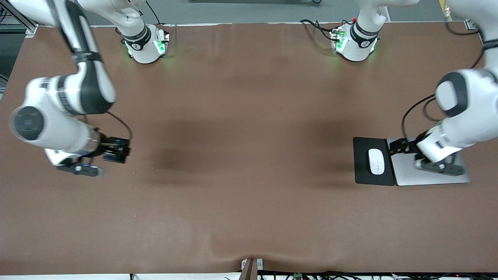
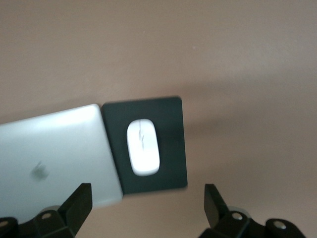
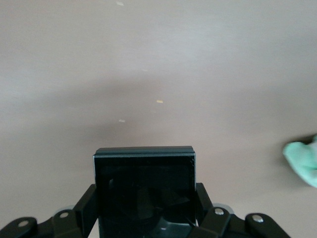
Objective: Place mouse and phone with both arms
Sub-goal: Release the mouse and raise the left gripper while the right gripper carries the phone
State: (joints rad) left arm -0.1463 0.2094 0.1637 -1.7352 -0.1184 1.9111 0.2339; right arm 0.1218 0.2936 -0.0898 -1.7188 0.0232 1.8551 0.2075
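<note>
Your mouse (image 1: pixel 376 161) is down, resting on the black pad (image 1: pixel 363 146) beside the closed laptop (image 1: pixel 428 177) at the left arm's end of the table. The left gripper (image 2: pixel 146 208) hangs over the laptop's edge, jaws wide and empty. Now it's the phone's (image 3: pixel 144 186) turn: your right gripper (image 1: pixel 116 149) has it clamped, up in the air over bare table at the right arm's end. Next, I'd judge, you carry it to its spot, lower it flat, then release. The brown tabletop (image 1: pixel 249 202) is wrinkled along its near edge.
</note>
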